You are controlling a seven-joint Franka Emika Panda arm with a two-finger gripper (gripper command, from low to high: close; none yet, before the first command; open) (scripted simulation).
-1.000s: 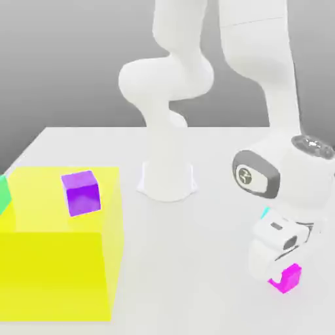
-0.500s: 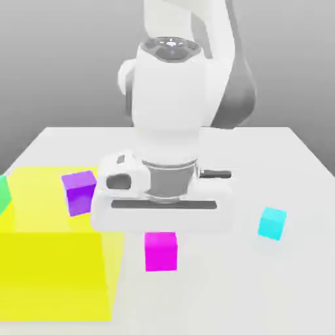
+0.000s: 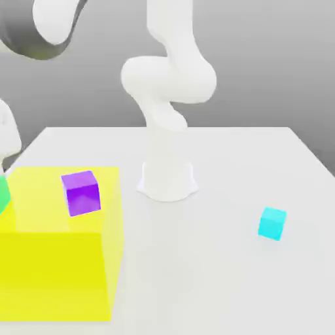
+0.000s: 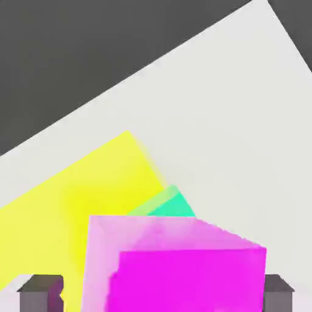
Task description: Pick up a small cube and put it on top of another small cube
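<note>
**Pink cube between spread fingers, above the yellow box**

In the hand view the tool (image 4: 158, 294) has its two dark fingertips (image 4: 39, 294) spread far apart, one at each side of the picture. The small magenta-pink cube (image 4: 189, 274) sits between them, very close to the camera. On one side a clear gap shows between cube and fingertip. On the other side the cube's edge lies just beside the fingertip, and I cannot tell whether the two touch. The cube's outline is doubled by a paler pink ghost on its far side.

Behind the cube, in the same view, lies the translucent yellow box (image 4: 73, 207). A green object (image 4: 173, 204) shows at the box's right edge, just beyond the cube. Past these the white surface (image 4: 231, 122) runs out to its edge against a dark background.

In the exterior view the arm (image 3: 171, 85) rises from its base at the middle of the surface, far from the camera. It bends upward and over toward the exterior view's left, where white and grey parts of it show at the picture's edge. The yellow box stands at the near left. A larger purple cube (image 3: 81, 192) is seen on top of the box, tilted a little. The cyan cube (image 3: 271, 223) rests on the surface at the exterior view's right, well apart from the box.
</note>
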